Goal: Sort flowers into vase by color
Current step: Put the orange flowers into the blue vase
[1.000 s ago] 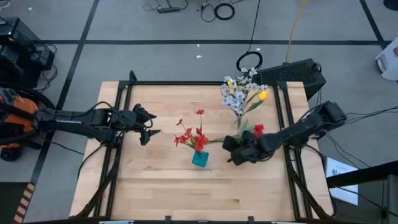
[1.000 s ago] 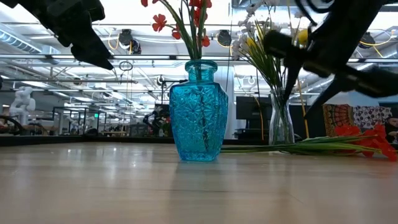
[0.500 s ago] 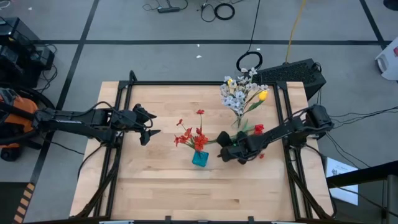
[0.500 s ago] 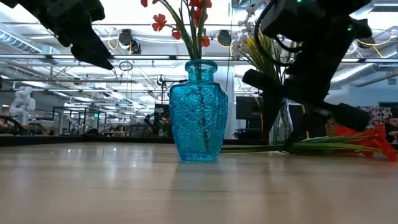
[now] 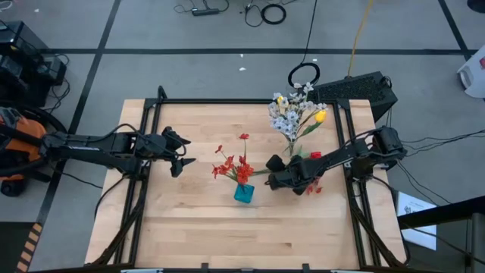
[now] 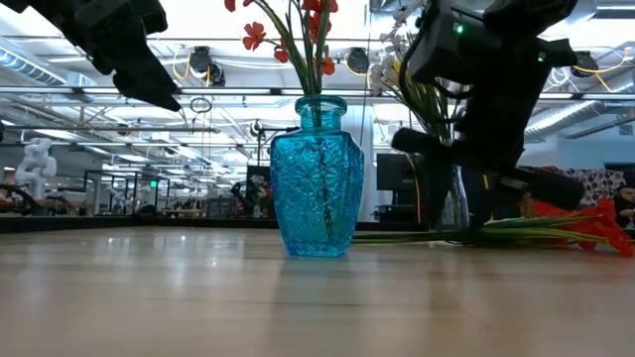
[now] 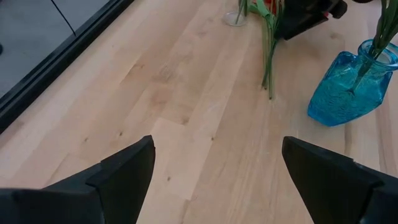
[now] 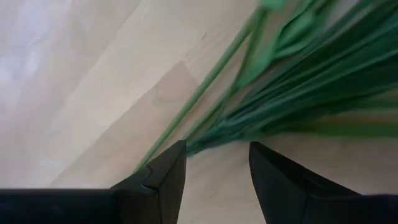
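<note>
A blue glass vase [image 5: 243, 193] [image 6: 319, 178] holds red flowers [image 5: 231, 163]. A clear vase [image 5: 289, 149] holds whitish sprigs and a yellow tulip [image 5: 320, 116]. A bundle of loose flowers [image 5: 311, 171] lies flat on the table, red heads [image 6: 595, 223] toward the right edge and green stems [image 8: 298, 81] pointing toward the blue vase. My right gripper [image 5: 274, 179] [image 8: 216, 171] is open, pointing steeply down, low over the leafy part of the stems, whose cut ends lie farther off toward the blue vase. My left gripper [image 5: 182, 156] [image 7: 214, 180] hangs open above the table's left part.
A black frame rail [image 5: 345, 129] runs along the table's edges. Bare wood [image 5: 204, 235] lies near the front edge and around the left arm. The two vases stand close on either side of the loose stems.
My right gripper has come down toward the table and moved a little toward the blue vase, its wrist rolling, until it is low over the leafy part of the loose stems. Its fingers have stayed open. The flowers have not moved.
</note>
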You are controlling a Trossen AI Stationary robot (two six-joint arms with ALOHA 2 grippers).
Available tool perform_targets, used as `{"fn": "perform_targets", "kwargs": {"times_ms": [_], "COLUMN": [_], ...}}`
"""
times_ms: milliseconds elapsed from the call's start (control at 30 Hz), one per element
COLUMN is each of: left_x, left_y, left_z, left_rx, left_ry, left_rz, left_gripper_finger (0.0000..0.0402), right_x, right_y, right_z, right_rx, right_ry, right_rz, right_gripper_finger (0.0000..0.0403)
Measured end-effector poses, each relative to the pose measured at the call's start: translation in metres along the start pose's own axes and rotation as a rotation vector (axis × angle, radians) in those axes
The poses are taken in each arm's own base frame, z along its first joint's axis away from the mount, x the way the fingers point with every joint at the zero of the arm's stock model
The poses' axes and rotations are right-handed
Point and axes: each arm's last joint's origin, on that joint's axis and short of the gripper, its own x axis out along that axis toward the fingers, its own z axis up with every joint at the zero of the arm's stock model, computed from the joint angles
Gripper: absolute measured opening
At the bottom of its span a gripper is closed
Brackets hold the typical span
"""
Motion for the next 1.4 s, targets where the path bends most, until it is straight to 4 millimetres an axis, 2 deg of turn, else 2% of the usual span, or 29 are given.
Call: {"fn": "perform_targets", "kwargs": {"times_ms": [367,600,833,967,1100,1400], "left_x": [0.0,0.0,-0.002,-0.003,-0.004,-0.004], "left_y": [0.0,-0.001,-0.004,-0.005,-0.006,-0.005], "left_z": [0.0,0.005,0.017,0.023,0.026,0.027], "left_rx": [0.0,-0.013,-0.046,-0.062,-0.071,-0.073], "left_ry": [0.0,-0.048,-0.174,-0.233,-0.264,-0.271], "left_rz": [0.0,-0.013,-0.046,-0.061,-0.064,-0.057], "left_gripper_finger": [0.0354,0.0354,0.0354,0.0354,0.0354,0.0354], "right_x": [-0.002,-0.007,-0.038,-0.053,-0.06,-0.081], "right_y": [-0.012,-0.019,-0.025,-0.031,-0.035,-0.049], "right_z": [0.014,0.016,0.02,0.026,0.027,0.03], "right_rx": [-0.092,-0.221,-0.45,-0.512,-0.53,-0.471], "right_ry": [-0.095,-0.104,-0.005,0.028,0.039,0.036], "right_rz": [-0.176,-0.234,-0.276,-0.329,-0.348,-0.371], "right_gripper_finger": [0.0156,0.008,0.0007,0.0009,0.0012,0.0002]}}
